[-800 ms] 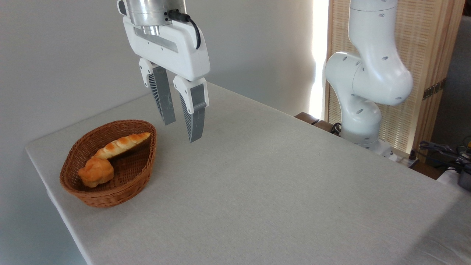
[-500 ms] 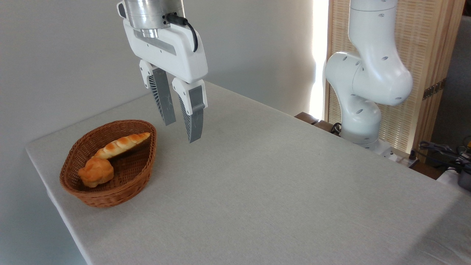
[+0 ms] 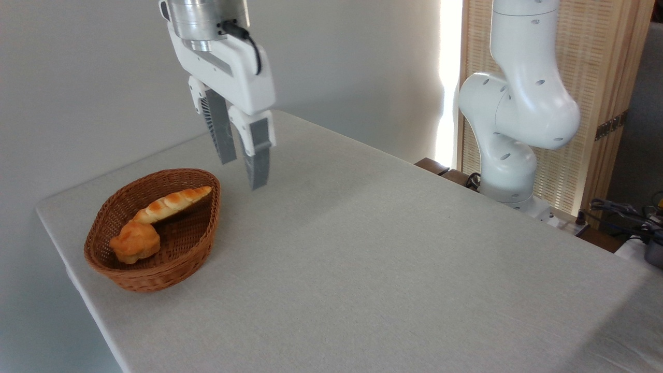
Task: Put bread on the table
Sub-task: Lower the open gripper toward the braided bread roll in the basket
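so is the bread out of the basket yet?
No, the bread lies inside the basket beside the bun; the gripper hangs open above the table.

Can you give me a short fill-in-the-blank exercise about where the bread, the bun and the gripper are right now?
1. The bread lies inside the ____, leaning on its far wall.
2. The small round bun sits at the loaf's ____ end as the picture shows it.
3. The gripper hangs in the air with its fingers ____ and nothing between them.
4. The table has a plain light ____ top.

Missing words: basket; left; open; grey
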Available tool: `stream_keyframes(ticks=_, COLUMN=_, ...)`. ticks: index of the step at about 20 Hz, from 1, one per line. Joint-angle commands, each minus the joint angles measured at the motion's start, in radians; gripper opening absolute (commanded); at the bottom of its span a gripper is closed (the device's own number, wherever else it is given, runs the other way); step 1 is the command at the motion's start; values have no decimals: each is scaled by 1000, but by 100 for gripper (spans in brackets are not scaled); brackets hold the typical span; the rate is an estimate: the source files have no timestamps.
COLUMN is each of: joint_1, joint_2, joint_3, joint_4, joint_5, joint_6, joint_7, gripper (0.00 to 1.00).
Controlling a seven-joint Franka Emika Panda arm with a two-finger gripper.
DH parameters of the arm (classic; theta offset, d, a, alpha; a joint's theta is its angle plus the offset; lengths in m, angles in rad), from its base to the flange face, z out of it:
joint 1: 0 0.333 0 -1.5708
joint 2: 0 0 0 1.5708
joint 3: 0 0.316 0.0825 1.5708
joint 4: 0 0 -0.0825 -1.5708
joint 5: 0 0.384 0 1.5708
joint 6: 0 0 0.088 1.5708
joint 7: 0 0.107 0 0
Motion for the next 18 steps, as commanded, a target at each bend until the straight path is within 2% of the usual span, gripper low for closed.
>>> stream_keyframes(ticks=1, joint_1=-88, joint_2=-1, joint_3=6, joint_4=-57, joint_5=-15, joint_6=116, joint_7=-8, gripper=100)
stream_keyframes(ticks=5, joint_1=-155, joint_2=1, joint_3=7, joint_4=-125, joint_5=-35, joint_6=231, joint_7=-13, gripper=100)
stream_keyframes(ticks=7, joint_1=-185, joint_2=8, joint_3=7, joint_4=-157, joint_5=-70, joint_6=307, joint_7=-15, gripper=100)
stream_keyframes(ticks=9, joint_1=-217, joint_2=33, joint_3=7, joint_4=-182, joint_5=-129, joint_6=400, joint_7=-18, gripper=100)
stream_keyframes(ticks=13, joint_1=-248, joint_2=80, joint_3=1, joint_4=-191, joint_5=-220, joint_6=474, joint_7=-21, gripper=100)
stream_keyframes(ticks=18, joint_1=-248, joint_2=159, joint_3=-63, joint_4=-194, joint_5=-269, joint_6=590, joint_7=-27, gripper=100)
